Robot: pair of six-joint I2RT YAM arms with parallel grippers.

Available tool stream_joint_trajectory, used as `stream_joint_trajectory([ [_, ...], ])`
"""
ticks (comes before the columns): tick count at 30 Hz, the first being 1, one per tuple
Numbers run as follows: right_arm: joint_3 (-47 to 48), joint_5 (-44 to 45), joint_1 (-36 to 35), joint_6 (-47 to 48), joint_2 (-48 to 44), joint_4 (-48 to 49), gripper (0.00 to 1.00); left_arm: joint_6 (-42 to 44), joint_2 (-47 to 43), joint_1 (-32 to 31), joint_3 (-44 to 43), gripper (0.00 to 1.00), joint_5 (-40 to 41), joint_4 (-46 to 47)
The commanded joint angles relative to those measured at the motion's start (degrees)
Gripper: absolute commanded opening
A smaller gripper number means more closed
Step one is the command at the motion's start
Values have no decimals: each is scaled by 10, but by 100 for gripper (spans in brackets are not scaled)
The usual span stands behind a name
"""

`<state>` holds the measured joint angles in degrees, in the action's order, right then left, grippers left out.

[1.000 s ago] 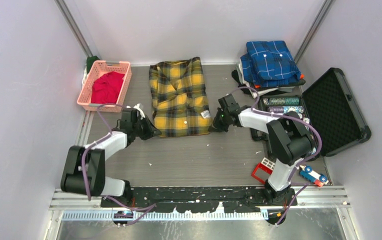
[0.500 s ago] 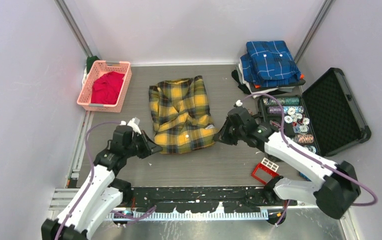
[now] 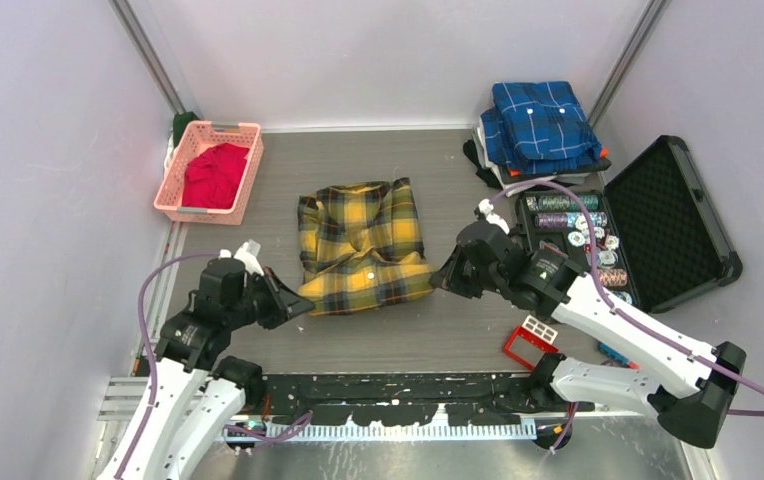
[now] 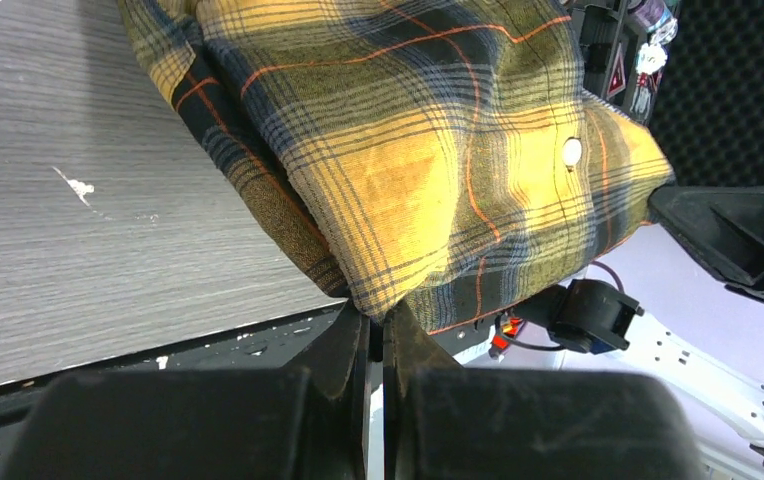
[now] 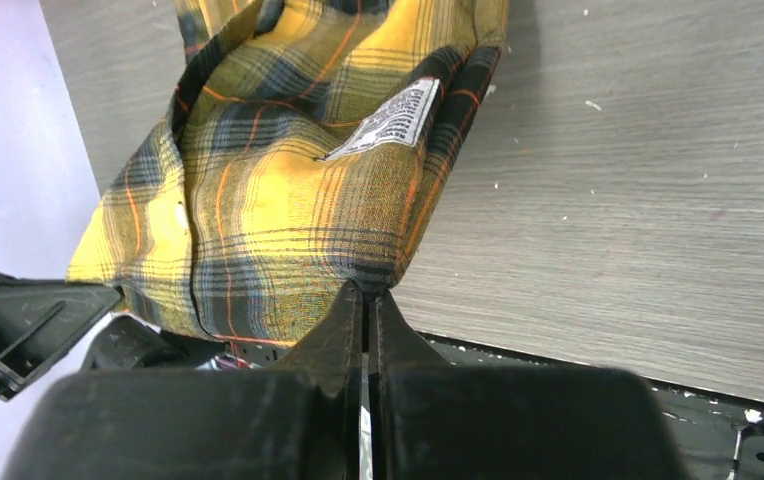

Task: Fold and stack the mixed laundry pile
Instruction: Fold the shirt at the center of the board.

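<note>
The yellow-and-black plaid shirt (image 3: 363, 245) sits mid-table, its near hem raised off the surface. My left gripper (image 3: 303, 302) is shut on the shirt's near left corner; the left wrist view shows that gripper (image 4: 378, 318) pinching the plaid cloth (image 4: 428, 150). On the other side my right gripper (image 3: 438, 280) is shut on the near right corner, and the right wrist view has it (image 5: 369, 296) clamping the hem below the shirt's white label (image 5: 388, 118). The red T-shirt (image 3: 214, 173) lies in the pink basket (image 3: 246, 180) at the back left.
A folded blue plaid shirt (image 3: 540, 122) tops a stack at the back right. An open black case (image 3: 673, 220) with small items stands on the right. A red-and-white toy (image 3: 527, 340) lies near the right arm's base. Grey walls close in on both sides.
Both grippers have pulled the shirt's near corners toward the near edge and lifted them; the shirt slid nearer and bunched up. Both arms swung back from their stretched-out reach.
</note>
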<state>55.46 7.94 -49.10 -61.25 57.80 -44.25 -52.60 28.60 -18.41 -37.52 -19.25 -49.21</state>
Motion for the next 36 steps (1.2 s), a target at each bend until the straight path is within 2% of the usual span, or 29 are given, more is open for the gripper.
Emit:
stream_joint_trajectory([
  [1, 87, 88, 0, 15, 40, -52, 1, 14, 45, 0, -55, 0, 34, -12],
  [7, 176, 109, 28, 52, 108, -85, 1, 34, 141, 1, -116, 0, 38, 19],
  [12, 218, 77, 88, 90, 148, -74, 1, 60, 206, 10, -161, 0, 53, 44],
  [18, 294, 20, 156, 141, 240, -66, 1, 83, 297, 61, -204, 0, 15, 80],
  [36, 592, -40, 236, 214, 537, -100, 1, 128, 581, 132, -383, 0, 4, 126],
])
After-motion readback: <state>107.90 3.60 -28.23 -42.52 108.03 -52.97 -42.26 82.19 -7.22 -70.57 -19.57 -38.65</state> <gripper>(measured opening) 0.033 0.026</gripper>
